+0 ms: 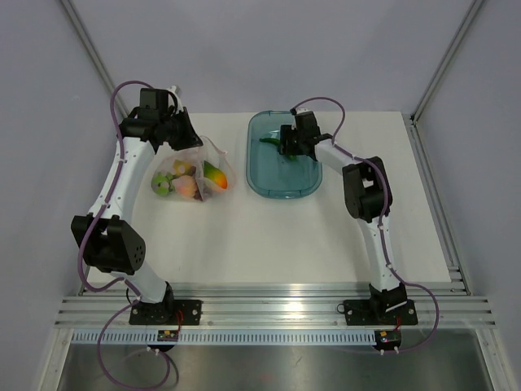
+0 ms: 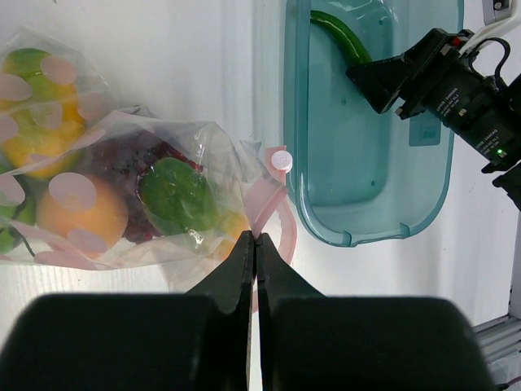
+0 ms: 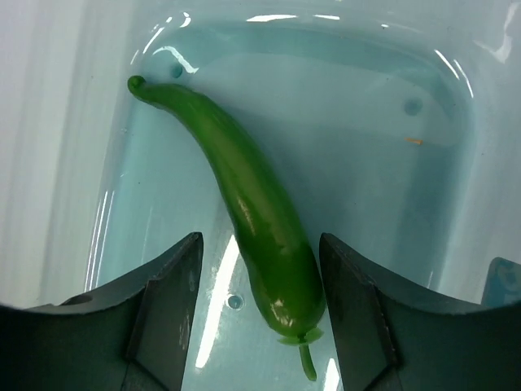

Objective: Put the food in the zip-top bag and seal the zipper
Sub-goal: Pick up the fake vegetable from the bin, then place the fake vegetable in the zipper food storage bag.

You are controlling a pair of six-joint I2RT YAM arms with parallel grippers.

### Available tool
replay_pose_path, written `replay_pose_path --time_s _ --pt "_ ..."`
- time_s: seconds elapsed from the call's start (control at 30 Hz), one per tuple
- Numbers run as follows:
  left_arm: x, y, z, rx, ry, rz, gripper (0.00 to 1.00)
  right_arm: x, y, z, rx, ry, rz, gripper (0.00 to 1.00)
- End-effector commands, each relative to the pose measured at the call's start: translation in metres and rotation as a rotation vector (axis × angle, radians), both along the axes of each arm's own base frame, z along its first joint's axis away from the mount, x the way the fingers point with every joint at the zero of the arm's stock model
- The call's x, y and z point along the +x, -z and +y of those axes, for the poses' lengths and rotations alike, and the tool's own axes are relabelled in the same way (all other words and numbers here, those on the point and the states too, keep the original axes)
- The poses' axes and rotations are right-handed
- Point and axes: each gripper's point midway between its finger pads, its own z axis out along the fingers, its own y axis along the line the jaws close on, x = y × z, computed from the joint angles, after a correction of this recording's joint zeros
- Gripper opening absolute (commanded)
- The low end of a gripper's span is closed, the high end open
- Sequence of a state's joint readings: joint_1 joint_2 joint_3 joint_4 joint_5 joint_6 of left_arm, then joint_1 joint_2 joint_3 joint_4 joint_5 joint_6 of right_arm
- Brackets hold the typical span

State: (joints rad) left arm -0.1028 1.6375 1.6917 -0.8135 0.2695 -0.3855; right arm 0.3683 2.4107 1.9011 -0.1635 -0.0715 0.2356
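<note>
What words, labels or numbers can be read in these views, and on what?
No text is legible.
White print on the right arm's black wrist housing: too small and blurred to read.
Pale sticker on the teal tray: nothing readable shows.

The top camera sits high behind the arm bases and looks down and forward over the whole bench (image 1: 269, 244). It is far enough off to take in the left arm (image 1: 114, 187), the right arm (image 1: 366, 191), the bag (image 1: 195, 173) and the tray (image 1: 305, 186).

The left wrist camera looks out along the left fingers (image 2: 232, 277), close above the bag. It faces across to the tray, where the pepper (image 2: 340, 34) and the right arm's end show.

The right wrist camera looks steeply down past the right fingers (image 3: 167, 285), very close, onto the tray floor and the pepper.

Tray and pepper appear in all three views. The bag appears only in the top and left wrist views.
</note>
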Motion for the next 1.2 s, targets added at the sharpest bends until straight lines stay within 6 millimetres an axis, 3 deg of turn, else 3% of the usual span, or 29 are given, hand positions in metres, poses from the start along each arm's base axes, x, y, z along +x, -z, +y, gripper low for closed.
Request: replay_pose_path --time_s 0.0,0.1,0.2,0.4,0.47,0.53,0.57,0.6,0.63,0.67,0.73,0.77,0.83,0.87,0.93,0.97,1.03,1.07,1.13,1.17 --pt "0.003 -0.023 -0.009 -0.037 0.018 -0.081 0.00 -0.006 -0.043 0.003 -0.026 -0.048 -0.052 0.66" --pt "0.002 -0.024 -0.010 -0.038 0.019 -0.084 0.00 -0.010 -0.042 0.000 -0.086 -0.076 -0.053 0.63" --pt "0.000 -0.026 -0.011 -0.042 0.021 -0.087 0.00 -0.013 -0.042 -0.002 -0.162 -0.097 -0.060 0.53" --pt "0.000 -0.031 -0.013 -0.050 0.027 -0.096 0.00 -0.021 -0.024 -0.006 -0.283 -0.130 -0.042 0.54" --pt "-0.001 -0.032 -0.015 -0.053 0.030 -0.095 0.00 -0.022 -0.027 -0.006 -0.287 -0.124 -0.044 0.44" --pt "-0.002 -0.033 -0.015 -0.051 0.031 -0.097 0.00 -0.025 -0.029 -0.007 -0.285 -0.116 -0.044 0.24" --pt "-0.003 -0.033 -0.015 -0.049 0.033 -0.098 0.00 -0.023 -0.046 -0.008 -0.270 -0.104 -0.078 0.18" --pt "-0.004 -0.034 -0.015 -0.049 0.033 -0.098 0.00 -0.028 -0.047 -0.010 -0.271 -0.102 -0.074 0.13" --pt "-0.004 -0.034 -0.014 -0.049 0.033 -0.098 0.00 -0.029 -0.053 -0.013 -0.275 -0.093 -0.084 0.00" --pt "-0.004 -0.034 -0.014 -0.049 0.033 -0.100 0.00 -0.031 -0.074 -0.015 -0.266 -0.082 -0.117 0.00" --pt "-0.005 -0.037 -0.014 -0.049 0.030 -0.108 0.00 -0.041 -0.083 -0.018 -0.245 -0.060 -0.113 0.00" --pt "-0.005 -0.039 -0.014 -0.052 0.030 -0.114 0.00 -0.045 -0.106 -0.021 -0.226 -0.050 -0.148 0.00" --pt "-0.006 -0.039 -0.015 -0.061 0.031 -0.119 0.00 -0.060 -0.115 -0.022 -0.210 -0.066 -0.144 0.00" --pt "-0.007 -0.039 -0.016 -0.064 0.033 -0.119 0.00 -0.067 -0.139 -0.024 -0.185 -0.071 -0.176 0.00" --pt "-0.008 -0.037 -0.015 -0.064 0.026 -0.117 0.00 -0.087 -0.147 -0.022 -0.169 -0.124 -0.151 0.00" --pt "-0.009 -0.038 -0.016 -0.069 0.026 -0.116 0.00 -0.102 -0.162 -0.012 -0.125 -0.205 -0.154 0.00" --pt "-0.010 -0.038 -0.018 -0.082 0.032 -0.120 0.00 -0.130 -0.164 -0.003 -0.122 -0.264 -0.107 0.00" --pt "-0.012 -0.040 -0.018 -0.086 0.034 -0.126 0.00 -0.142 -0.177 -0.001 -0.149 -0.300 -0.137 0.00" --pt "-0.013 -0.040 -0.018 -0.086 0.036 -0.128 0.00 -0.167 -0.175 0.012 -0.173 -0.334 -0.134 0.06" --pt "-0.014 -0.041 -0.018 -0.085 0.037 -0.130 0.00 -0.177 -0.189 0.016 -0.158 -0.328 -0.159 0.05"
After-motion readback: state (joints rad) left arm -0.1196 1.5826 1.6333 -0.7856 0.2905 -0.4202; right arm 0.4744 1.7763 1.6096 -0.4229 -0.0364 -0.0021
